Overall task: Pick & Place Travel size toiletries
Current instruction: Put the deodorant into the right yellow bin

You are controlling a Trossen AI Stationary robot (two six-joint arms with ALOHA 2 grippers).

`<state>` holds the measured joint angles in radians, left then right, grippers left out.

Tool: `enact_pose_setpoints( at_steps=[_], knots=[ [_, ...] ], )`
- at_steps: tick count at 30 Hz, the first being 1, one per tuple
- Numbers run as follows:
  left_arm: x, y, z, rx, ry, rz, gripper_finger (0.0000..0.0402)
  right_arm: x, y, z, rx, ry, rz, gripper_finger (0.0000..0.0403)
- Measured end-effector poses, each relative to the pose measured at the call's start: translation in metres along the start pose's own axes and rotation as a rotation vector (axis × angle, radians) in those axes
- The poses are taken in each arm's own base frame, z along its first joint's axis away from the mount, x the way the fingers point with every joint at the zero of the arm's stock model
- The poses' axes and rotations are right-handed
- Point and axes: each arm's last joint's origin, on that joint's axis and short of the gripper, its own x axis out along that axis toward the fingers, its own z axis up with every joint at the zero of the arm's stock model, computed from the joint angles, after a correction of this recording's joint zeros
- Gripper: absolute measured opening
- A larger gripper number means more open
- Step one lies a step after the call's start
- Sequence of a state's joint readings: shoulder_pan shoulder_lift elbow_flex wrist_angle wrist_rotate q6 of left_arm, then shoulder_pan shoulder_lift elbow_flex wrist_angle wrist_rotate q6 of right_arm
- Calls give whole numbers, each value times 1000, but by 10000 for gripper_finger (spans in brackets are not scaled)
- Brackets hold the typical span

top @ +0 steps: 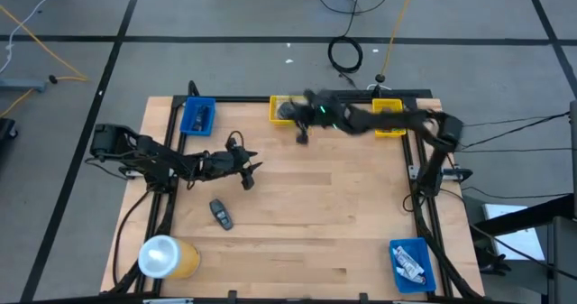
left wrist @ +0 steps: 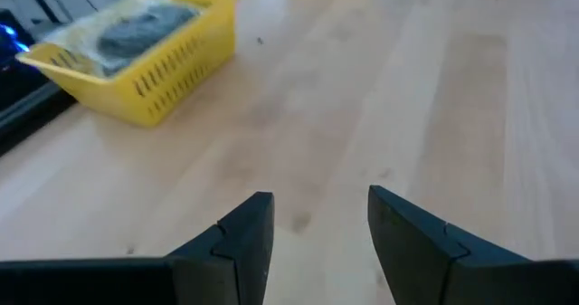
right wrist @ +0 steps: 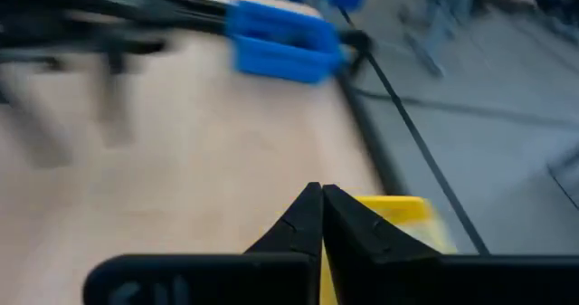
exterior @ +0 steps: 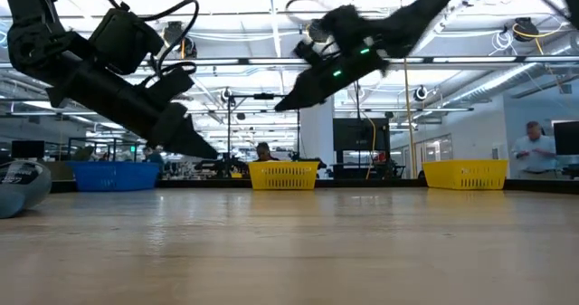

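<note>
A dark oblong toiletry [top: 221, 214] lies flat on the bare wood, left of the middle. Several white tubes [top: 408, 264] lie in the blue bin at the near right corner, and grey pieces [left wrist: 136, 29] lie in a yellow bin. My left gripper [top: 249, 174] [left wrist: 318, 216] hovers open above the wood, just beyond and right of the dark toiletry, holding nothing. My right gripper [top: 302, 133] [right wrist: 321, 195] is shut and empty, raised by the near edge of the yellow bin [top: 287, 111] at the far edge.
A large yellow roll with a white end [top: 167, 256] lies at the near left corner. A blue bin [top: 198, 116] and a second yellow bin [top: 388, 116] stand along the far edge. The table's middle and near middle are bare wood [top: 334, 214].
</note>
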<state>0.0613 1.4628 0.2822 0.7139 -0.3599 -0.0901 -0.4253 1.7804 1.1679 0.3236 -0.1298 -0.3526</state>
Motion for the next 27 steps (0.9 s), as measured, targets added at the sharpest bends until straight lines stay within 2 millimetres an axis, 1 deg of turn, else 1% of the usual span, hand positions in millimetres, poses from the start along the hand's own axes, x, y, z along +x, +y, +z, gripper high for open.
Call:
enact_pose_setpoints(
  at_steps=[1, 3, 7, 9, 12, 14, 16, 19, 21, 23, 25, 27],
  knots=[
    [-2, -2, 1, 13, 11, -9, 179, -10, 14, -2, -11, -25, 21, 1],
    [-6, -7, 11, 26, 12, -26, 179, -30, 43, -7, -13, -95, 61, 1],
    [-18, -21, 37, 91, 70, -25, 179, -68, 101, -36, -9, -147, 167, 1],
    [-28, -32, 54, 128, 109, -20, 179, -83, 128, -51, -25, -141, 153, 1],
    [-45, -51, 73, 189, 221, -45, 179, -101, 157, -68, -29, -137, 69, 1],
    [-60, -63, 84, 191, 301, -72, 179, -109, 169, -77, -23, -124, 32, 1],
    [-74, -73, 93, 147, 384, -105, 179, -115, 177, -83, -14, -122, 20, 1],
    [-95, -83, 95, -7, 565, -150, 179, -120, 181, -86, -5, -134, 18, 1],
    [-105, -88, 93, -178, 670, -174, 179, -121, 182, -88, 2, -135, 23, 1],
    [-113, -95, 85, -344, 787, -180, 179, -122, 183, -89, 28, -121, 35, 1],
    [-122, -102, 74, -452, 886, -174, 179, -123, 185, -92, 54, -108, 48, 2],
    [-131, -109, 64, -524, 940, -158, 179, -125, 188, -94, 68, -98, 61, 1]
  ],
)
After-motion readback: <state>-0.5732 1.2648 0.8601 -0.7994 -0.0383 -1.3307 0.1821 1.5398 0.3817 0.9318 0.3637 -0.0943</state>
